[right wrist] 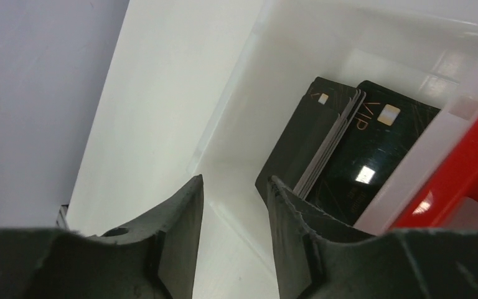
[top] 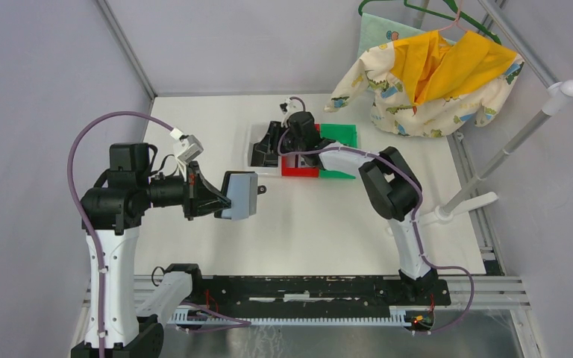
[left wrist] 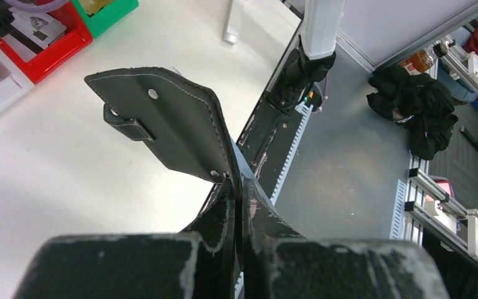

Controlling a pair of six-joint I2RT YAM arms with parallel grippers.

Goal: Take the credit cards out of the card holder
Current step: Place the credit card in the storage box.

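Observation:
My left gripper (top: 222, 200) is shut on one edge of the card holder (top: 240, 195) and holds it open in the air over the table's left middle, its blue-grey inside facing up. In the left wrist view the card holder (left wrist: 174, 118) shows its black outside and closure tab (left wrist: 124, 121), pinched at my left gripper (left wrist: 239, 187). My right gripper (top: 282, 138) is above the white bin (top: 265, 170). In the right wrist view my right gripper (right wrist: 235, 184) is open and empty, with several black credit cards (right wrist: 342, 149) leaning in the white bin (right wrist: 236, 93) just beside its right finger.
A red bin (top: 298, 170) and a green bin (top: 341, 134) stand right of the white one. A child's garment with a yellow cloth (top: 433, 74) hangs at the back right by a white rack pole (top: 507, 149). A black rail (top: 306, 291) runs along the near edge.

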